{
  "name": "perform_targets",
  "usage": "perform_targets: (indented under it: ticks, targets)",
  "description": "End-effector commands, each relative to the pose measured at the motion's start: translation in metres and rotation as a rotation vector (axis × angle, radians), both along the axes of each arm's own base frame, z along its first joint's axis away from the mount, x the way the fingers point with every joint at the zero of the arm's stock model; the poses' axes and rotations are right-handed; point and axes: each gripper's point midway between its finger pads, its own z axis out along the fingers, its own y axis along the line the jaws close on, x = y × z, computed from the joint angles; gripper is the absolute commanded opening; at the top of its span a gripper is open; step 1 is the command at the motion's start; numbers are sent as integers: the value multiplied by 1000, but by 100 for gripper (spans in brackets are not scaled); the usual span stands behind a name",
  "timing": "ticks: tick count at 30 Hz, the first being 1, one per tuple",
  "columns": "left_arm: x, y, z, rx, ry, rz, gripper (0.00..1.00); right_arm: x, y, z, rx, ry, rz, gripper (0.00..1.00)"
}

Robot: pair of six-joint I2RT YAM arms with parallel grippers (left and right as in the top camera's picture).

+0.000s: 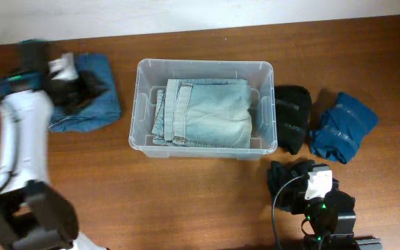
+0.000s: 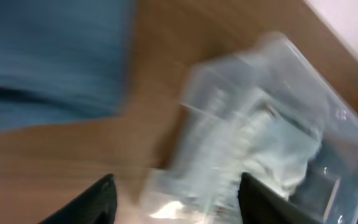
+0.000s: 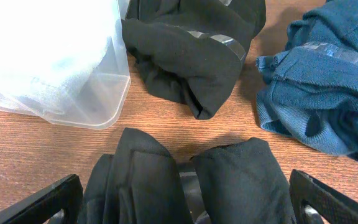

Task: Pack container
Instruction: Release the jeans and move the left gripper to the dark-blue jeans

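Clear container (image 1: 139, 104) mid-tabletop (image 1: 186, 194) holds folded jeans (image 1: 214, 111); left claw (image 2: 178, 194) gapes empty, right claw (image 3: 185, 199) spread wide, straddling black cloth (image 3: 229, 180).

Jeans (image 1: 207, 111) in container (image 1: 200, 152). Folded cloth (image 1: 101, 97) left of it. Right: inner bundle (image 1: 292, 114), then outer bundle (image 1: 342, 126); front bundle (image 1: 285, 182) before them.

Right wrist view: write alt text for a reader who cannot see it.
A folded black garment lies between the jaws of the wide-open right gripper on a wooden table. Beyond it lie a second black garment, a blue garment to the right and a corner of the clear container to the left.
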Motion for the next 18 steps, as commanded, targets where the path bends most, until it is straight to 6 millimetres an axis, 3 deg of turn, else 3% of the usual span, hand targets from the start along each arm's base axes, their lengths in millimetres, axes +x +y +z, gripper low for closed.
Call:
perform_targets:
  ticks: [1,2,7,9,13,18]
  targets:
    - [-15,71,28,27,-93,47,69,1,0,0,-1,-6,3,98]
    - [-23,103,27,50,-100,87,75,1,0,0,-1,-6,3,99]
    - [-38,163,1,60,-60,173,81,0,0,0,-1,-5,3,98]
    - [-40,174,-18,53,-28,167,84,1,0,0,-1,-6,3,98]
    - [-31,186,-84,-73,38,160,86,1,0,0,-1,-6,3,98]
    - [-14,189,-125,-174,10,153,86,0,0,0,-1,-5,3,98]
